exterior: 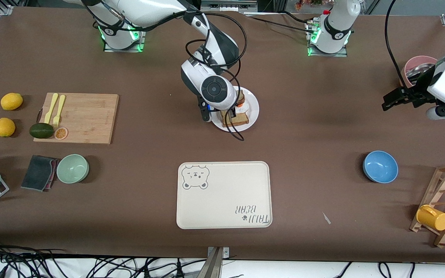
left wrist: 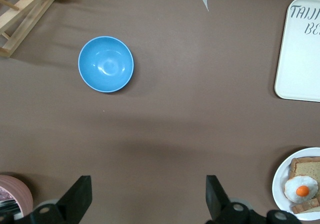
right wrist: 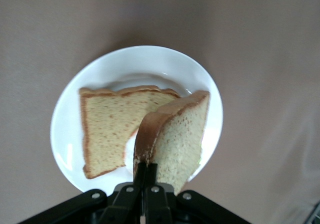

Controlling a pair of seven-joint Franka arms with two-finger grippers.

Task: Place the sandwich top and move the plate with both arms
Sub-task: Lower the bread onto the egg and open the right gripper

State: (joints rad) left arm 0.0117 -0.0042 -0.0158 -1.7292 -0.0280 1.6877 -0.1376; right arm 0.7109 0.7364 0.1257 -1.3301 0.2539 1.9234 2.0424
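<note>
My right gripper (right wrist: 146, 166) is shut on the crust edge of the sandwich top (right wrist: 177, 139), a speckled brown bread slice. It holds the slice on edge, tilted, just over the white plate (right wrist: 65, 134). A similar slice (right wrist: 107, 134) lies flat on the plate. The held slice hides most of the fried egg; the left wrist view shows the egg (left wrist: 301, 188) on the plate (left wrist: 279, 181). In the front view the right gripper (exterior: 231, 114) is over the plate (exterior: 254, 110). My left gripper (exterior: 394, 98) is open and empty, waiting above bare table at its end (left wrist: 147, 196).
A cream bear tray (exterior: 224, 195) lies nearer the camera than the plate. A blue bowl (exterior: 380, 166) and a pink bowl (exterior: 415, 65) are near the left arm. A cutting board (exterior: 77, 117) and a green bowl (exterior: 72, 168) are toward the right arm's end.
</note>
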